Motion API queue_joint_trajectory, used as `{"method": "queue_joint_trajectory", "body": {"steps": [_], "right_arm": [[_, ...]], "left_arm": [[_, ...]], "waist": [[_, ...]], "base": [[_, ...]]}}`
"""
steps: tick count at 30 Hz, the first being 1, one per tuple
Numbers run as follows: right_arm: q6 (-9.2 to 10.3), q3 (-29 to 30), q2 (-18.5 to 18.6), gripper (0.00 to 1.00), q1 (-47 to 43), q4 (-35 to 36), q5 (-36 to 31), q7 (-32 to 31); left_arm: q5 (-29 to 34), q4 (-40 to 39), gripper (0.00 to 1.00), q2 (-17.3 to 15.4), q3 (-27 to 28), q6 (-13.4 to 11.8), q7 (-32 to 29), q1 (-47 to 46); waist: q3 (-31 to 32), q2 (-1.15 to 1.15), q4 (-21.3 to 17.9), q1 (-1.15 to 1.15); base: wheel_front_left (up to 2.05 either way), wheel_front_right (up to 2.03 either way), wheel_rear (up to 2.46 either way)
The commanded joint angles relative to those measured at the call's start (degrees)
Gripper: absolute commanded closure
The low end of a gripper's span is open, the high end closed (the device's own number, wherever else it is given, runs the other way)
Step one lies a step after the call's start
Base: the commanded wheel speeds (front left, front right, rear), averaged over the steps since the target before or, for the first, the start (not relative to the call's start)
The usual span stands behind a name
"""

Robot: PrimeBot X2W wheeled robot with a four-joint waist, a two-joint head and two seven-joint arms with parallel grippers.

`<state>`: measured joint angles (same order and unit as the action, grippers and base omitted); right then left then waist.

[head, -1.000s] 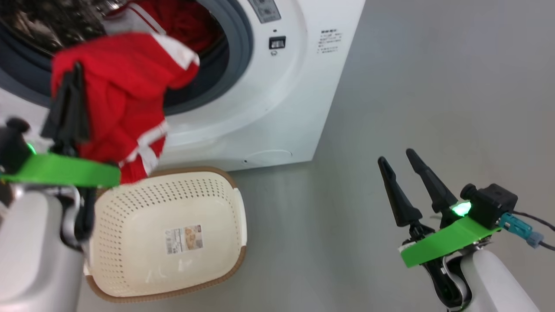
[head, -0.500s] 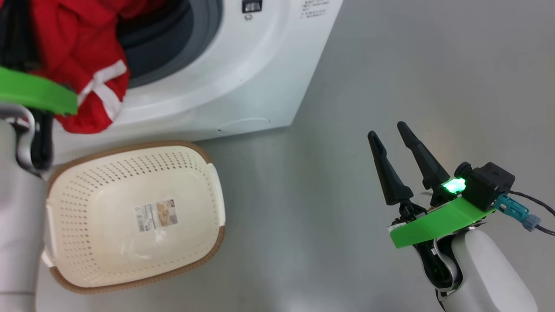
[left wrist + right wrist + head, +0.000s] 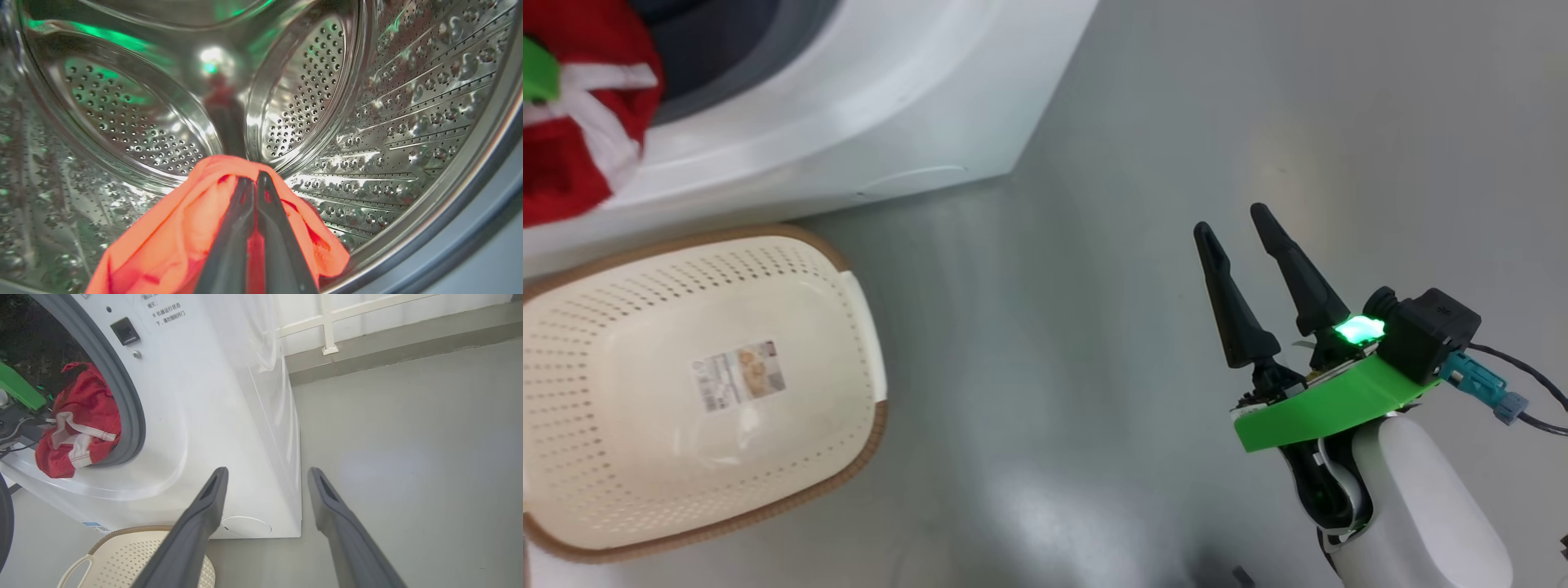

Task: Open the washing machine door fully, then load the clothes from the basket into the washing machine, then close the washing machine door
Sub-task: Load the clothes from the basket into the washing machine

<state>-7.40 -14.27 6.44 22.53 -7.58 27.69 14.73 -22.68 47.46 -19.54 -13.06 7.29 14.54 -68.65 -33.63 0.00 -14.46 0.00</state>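
Red clothes (image 3: 81,416) at washing machine (image 3: 212,396) mouth

the washer (image 3: 849,122) is glossy white, with a grey rubber ring (image 3: 135,416) round its mouth and a small blue sticker (image 3: 94,526). its drum (image 3: 408,102) is shiny silver steel, dotted with rows of small holes and tinted by green glints. the clothes (image 3: 77,424) are bright red with white stripes and panels; in the left wrist view they look orange-red. the basket (image 3: 572,367) is cream, peppered with rows of tiny holes, rimmed in woven brown, with a white handle (image 3: 872,343) and a pale printed label (image 3: 738,376). the floor (image 3: 1054,327) is flat grey. the right gripper (image 3: 1230,219) has black fingers (image 3: 1233,318), a bright green bracket (image 3: 1323,404) and a glowing green light (image 3: 1357,329). the left gripper (image 3: 254,177) has dark grey fingers.
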Motion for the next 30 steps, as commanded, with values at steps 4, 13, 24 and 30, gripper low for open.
{"method": "queue_joint_trajectory", "body": {"steps": [4,13,24,30], "right_arm": [[-0.09,-1.3,-1.1,0.00,0.2,1.9,-0.7,0.3],[-0.09,-1.0,-2.0,0.00,0.5,2.1,-1.1,0.3],[-0.09,-1.0,-1.7,0.00,1.1,1.5,-1.4,0.3],[-0.09,-1.1,-1.0,0.00,1.4,1.2,-1.5,0.3]], "left_arm": [[1.3,-0.1,1.00,-3.0,0.3,0.2,0.5,-4.4],[3.9,-0.6,1.00,-2.2,0.9,0.2,0.5,-6.7],[4.5,1.6,0.00,-0.9,2.1,0.2,0.5,-5.1],[4.5,0.8,0.00,-0.1,2.7,0.2,0.5,-2.9]], "waist": [[-3.4,0.00,-3.0,0.00],[-4.6,0.00,-3.4,0.00],[-3.8,0.00,-1.1,0.00],[-2.7,0.00,0.5,0.00]], "base": [[0.00,0.00,0.00],[0.00,0.00,0.00],[0.00,0.00,0.00],[0.00,0.00,0.00]]}}
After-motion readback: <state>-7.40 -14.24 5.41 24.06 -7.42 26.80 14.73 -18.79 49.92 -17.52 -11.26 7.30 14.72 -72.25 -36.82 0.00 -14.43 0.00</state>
